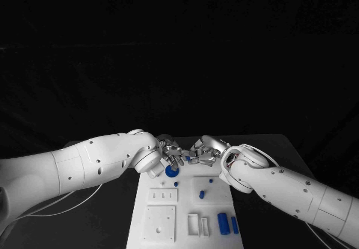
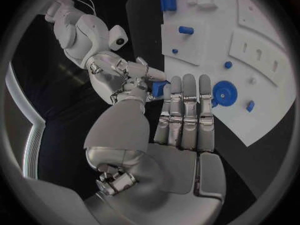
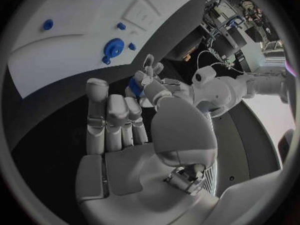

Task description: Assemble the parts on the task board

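A small blue part [image 2: 159,88] sits between my two hands, in the air above the far end of the board [image 1: 182,218]. The fingertips of my right hand and of my left hand [image 2: 165,122] are both at it; my other fingers lie straight and side by side. Which hand bears the weight, I cannot tell.

On the board, a blue gear [image 2: 222,92] lies flat near the far end, with a small blue peg [image 2: 250,105] beside it. Further toward me, a short blue stud [image 1: 201,194] stands on a raised plate, and two blue cylinders [image 1: 223,223] lie loose near the near edge.

I judge the job barely under way: the gear may be seated, but the cylinders look untouched and this part has yet to go in.
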Tool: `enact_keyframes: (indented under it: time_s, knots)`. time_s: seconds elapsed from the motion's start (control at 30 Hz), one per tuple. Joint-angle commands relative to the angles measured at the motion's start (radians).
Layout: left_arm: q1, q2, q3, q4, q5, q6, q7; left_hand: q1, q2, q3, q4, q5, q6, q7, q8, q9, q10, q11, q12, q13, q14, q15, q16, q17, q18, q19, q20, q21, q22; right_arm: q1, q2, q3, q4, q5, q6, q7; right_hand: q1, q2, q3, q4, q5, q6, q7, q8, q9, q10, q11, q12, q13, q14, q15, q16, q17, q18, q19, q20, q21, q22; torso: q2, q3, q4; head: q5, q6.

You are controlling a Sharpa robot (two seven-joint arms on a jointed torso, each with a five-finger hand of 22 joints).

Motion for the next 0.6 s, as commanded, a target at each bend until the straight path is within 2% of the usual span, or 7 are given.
enact_keyframes:
  time_s: [0.03,0.1,0.27,0.3,0.37,0.5,0.6]
  knots:
    - [0.0,0.004,0.0,0.002,-0.007,0.019,0.005,0.015,0.025,0.001,-0.019,0.015,-0.002,-0.006,-0.005,-0.003,-0.002,-0.007,-0.003,-0.002,-0.006,-0.003,0.006,0.001,-0.008,0.009,-0.001,-0.006,0.006,0.0,0.002,0.0,0.003,-0.007,0.015,0.005,-0.008,0.003,-0.006,0.003,0.005,0.005,0.0,0.004,0.002,0.001,-0.002,0.001,-0.001,0.002,0.003,-0.002,-0.001,-0.003,0.014,0.005,-0.003,0.057,0.0,-0.0001,0.0007,-0.002,-0.002]
    - [0.0,0.003,0.001,0.002,-0.007,0.016,0.005,0.034,0.043,0.008,-0.033,0.026,-0.003,-0.008,-0.006,-0.005,-0.002,-0.008,-0.005,-0.004,-0.006,-0.003,0.005,0.001,-0.008,0.009,-0.002,-0.008,0.008,0.0,0.002,0.0,0.002,-0.007,0.015,0.005,-0.008,0.003,-0.006,0.003,0.005,0.005,0.0,0.004,0.002,0.001,-0.002,0.001,-0.001,0.002,0.003,-0.002,-0.001,-0.003,0.014,0.005,-0.003,0.057,0.0,0.0,0.0007,-0.002,-0.001]
    - [0.0,0.001,0.001,0.004,-0.007,0.014,0.006,0.065,0.07,0.024,-0.061,0.085,-0.006,-0.011,-0.011,-0.012,0.0,-0.009,-0.012,-0.009,-0.006,-0.004,0.004,0.001,-0.008,0.01,-0.003,-0.01,0.015,0.0,0.003,0.0,0.0,-0.007,0.017,0.004,-0.009,0.004,-0.008,0.003,0.005,0.006,-0.001,0.004,0.002,0.001,-0.002,0.001,-0.002,0.002,0.003,-0.002,-0.001,-0.003,0.014,0.005,-0.005,0.057,0.0,-0.0001,0.0004,-0.003,-0.003]
    - [0.0,0.001,0.001,0.004,-0.007,0.014,0.006,0.072,0.075,0.03,-0.069,0.11,-0.007,-0.012,-0.012,-0.014,0.001,-0.009,-0.015,-0.012,-0.006,-0.004,0.004,0.001,-0.008,0.009,-0.003,-0.011,0.017,0.0,0.004,0.0,0.0,-0.007,0.018,0.004,-0.009,0.004,-0.008,0.003,0.005,0.006,-0.001,0.004,0.002,0.001,-0.002,0.001,-0.002,0.002,0.003,-0.002,-0.001,-0.003,0.014,0.005,-0.005,0.057,0.001,-0.0001,0.0005,-0.003,-0.003]
    - [-0.001,0.0,0.001,0.005,-0.006,0.013,0.007,0.071,0.079,0.036,-0.08,0.127,-0.006,-0.013,-0.014,-0.019,0.004,-0.009,-0.02,-0.016,-0.006,-0.005,0.004,0.001,-0.008,0.009,-0.004,-0.012,0.023,0.0,0.005,0.0,-0.002,-0.007,0.019,0.004,-0.009,0.004,-0.008,0.003,0.005,0.006,-0.001,0.004,0.002,0.001,-0.002,0.001,-0.002,0.002,0.003,-0.002,-0.001,-0.003,0.014,0.005,-0.005,0.057,0.001,0.0,0.0007,-0.003,-0.004]
    - [-0.001,-0.002,0.001,0.01,0.002,0.014,0.009,0.068,0.073,0.078,-0.112,0.278,-0.01,-0.017,-0.006,-0.01,0.011,-0.01,-0.034,-0.027,-0.007,-0.007,0.004,0.001,-0.008,0.006,-0.007,-0.009,0.041,0.0,0.007,0.0,-0.005,-0.007,0.022,0.004,-0.011,0.005,-0.009,0.005,0.002,0.005,-0.001,0.003,0.002,0.0,-0.002,0.0,-0.002,0.002,0.003,-0.002,-0.001,-0.003,0.014,0.005,-0.006,0.057,0.001,-0.0002,0.0012,-0.004,-0.006]
    - [-0.001,-0.003,0.001,0.013,0.008,0.016,0.012,0.055,0.071,0.104,-0.122,0.295,-0.015,-0.016,-0.001,-0.001,0.014,-0.01,-0.038,-0.031,-0.007,-0.007,0.004,0.002,-0.008,0.002,-0.007,-0.008,0.053,0.0,0.009,0.0,-0.006,-0.007,0.022,0.004,-0.011,0.006,-0.01,0.006,0.001,0.005,-0.001,0.003,0.002,0.0,-0.002,0.0,-0.002,0.002,0.003,-0.003,-0.002,-0.003,0.015,0.006,-0.005,0.057,0.001,0.0002,0.0012,-0.003,-0.007]
